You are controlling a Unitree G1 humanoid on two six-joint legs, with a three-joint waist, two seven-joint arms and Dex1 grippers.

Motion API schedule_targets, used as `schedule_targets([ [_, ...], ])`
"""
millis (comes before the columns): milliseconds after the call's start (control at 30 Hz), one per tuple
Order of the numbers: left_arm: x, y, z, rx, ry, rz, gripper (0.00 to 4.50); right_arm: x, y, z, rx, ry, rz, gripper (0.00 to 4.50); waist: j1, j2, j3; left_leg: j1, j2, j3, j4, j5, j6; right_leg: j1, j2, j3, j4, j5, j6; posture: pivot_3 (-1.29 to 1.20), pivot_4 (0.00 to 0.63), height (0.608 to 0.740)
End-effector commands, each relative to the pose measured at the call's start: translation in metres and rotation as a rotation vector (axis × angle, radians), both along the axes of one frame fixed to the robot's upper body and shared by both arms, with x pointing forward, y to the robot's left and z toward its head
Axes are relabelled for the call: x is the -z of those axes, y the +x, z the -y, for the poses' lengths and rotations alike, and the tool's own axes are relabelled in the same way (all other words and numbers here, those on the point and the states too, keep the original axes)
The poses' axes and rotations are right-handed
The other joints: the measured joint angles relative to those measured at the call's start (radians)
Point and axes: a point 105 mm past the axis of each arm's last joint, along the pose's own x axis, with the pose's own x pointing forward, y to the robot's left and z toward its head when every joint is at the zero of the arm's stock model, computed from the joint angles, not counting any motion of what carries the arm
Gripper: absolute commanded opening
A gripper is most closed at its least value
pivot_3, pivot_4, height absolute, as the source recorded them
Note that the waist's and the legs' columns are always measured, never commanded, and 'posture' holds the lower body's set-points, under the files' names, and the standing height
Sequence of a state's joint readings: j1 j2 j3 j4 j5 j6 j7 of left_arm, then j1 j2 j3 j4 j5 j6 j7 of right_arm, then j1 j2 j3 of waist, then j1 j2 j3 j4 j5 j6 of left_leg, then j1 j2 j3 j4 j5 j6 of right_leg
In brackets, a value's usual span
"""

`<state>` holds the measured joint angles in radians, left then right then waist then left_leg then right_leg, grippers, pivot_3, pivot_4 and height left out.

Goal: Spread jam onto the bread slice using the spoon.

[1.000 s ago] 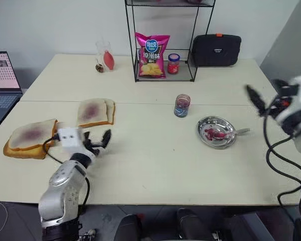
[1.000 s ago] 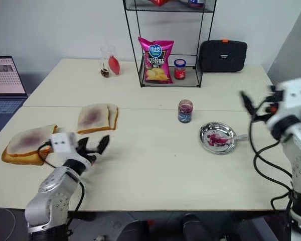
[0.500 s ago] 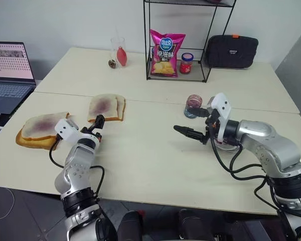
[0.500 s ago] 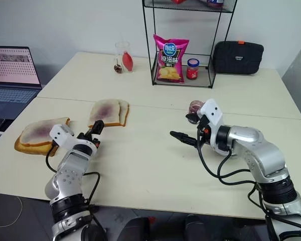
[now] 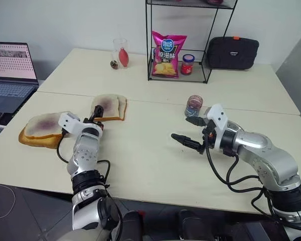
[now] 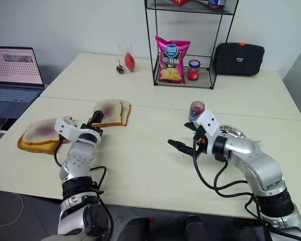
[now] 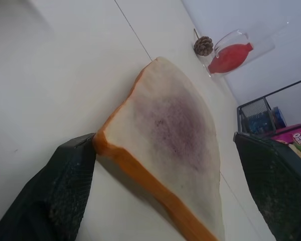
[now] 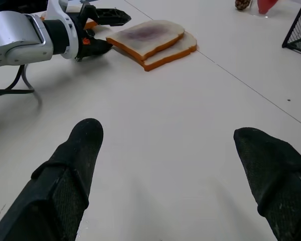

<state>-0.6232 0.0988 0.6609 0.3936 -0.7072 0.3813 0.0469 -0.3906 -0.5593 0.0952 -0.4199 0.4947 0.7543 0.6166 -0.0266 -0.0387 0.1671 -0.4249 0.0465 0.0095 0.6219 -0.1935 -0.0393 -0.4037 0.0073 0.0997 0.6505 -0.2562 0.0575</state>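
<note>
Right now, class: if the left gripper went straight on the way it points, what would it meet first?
Probably the bread slice: the left gripper is open and level, one finger already at the crust's near corner. That slice lies on a second slice, so depth is slightly unclear.

The pink chip bag carries unreadable Chinese lettering.

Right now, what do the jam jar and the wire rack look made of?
Jam jar: apparently clear glass, glossy; the dark jam shows through its wall. Wire rack: thin black rods, probably painted or coated metal with a matte look.
</note>
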Motion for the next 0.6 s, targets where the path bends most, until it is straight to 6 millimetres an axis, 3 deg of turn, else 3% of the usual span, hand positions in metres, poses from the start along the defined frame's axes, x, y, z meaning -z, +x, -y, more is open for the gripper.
schedule_targets([
  [33, 0.009, 0.004, 0.005, 0.014, -0.038, -0.025, 3.46, -0.014, -0.004, 0.002, 0.019, 0.027, 0.057, 4.5, 0.0, 0.0, 0.0, -0.001, 0.0, -0.001, 0.001, 0.0, 0.0, 0.0, 0.0, -0.001, 0.0, 0.0, 0.0, 0.0, 0.15, 0.74],
  [367, 0.003, 0.006, -0.001, -0.005, -0.042, 0.0, 1.28, -0.016, -0.001, 0.008, 0.083, 0.067, 0.051, 4.5, 0.0, 0.0, 0.0, -0.005, 0.0, -0.003, 0.004, 0.0, 0.0, -0.001, 0.0, -0.002, 0.0, 0.001, 0.001, 0.0, 0.15, 0.74],
  [600, -0.007, 0.006, -0.004, -0.007, -0.03, 0.027, 0.04, -0.019, 0.0, 0.01, 0.098, 0.08, 0.052, 4.5, -0.001, 0.0, 0.0, -0.006, 0.0, -0.004, 0.004, 0.0, 0.0, -0.001, 0.0, -0.003, 0.0, 0.001, 0.0, 0.0, 0.15, 0.74],
])
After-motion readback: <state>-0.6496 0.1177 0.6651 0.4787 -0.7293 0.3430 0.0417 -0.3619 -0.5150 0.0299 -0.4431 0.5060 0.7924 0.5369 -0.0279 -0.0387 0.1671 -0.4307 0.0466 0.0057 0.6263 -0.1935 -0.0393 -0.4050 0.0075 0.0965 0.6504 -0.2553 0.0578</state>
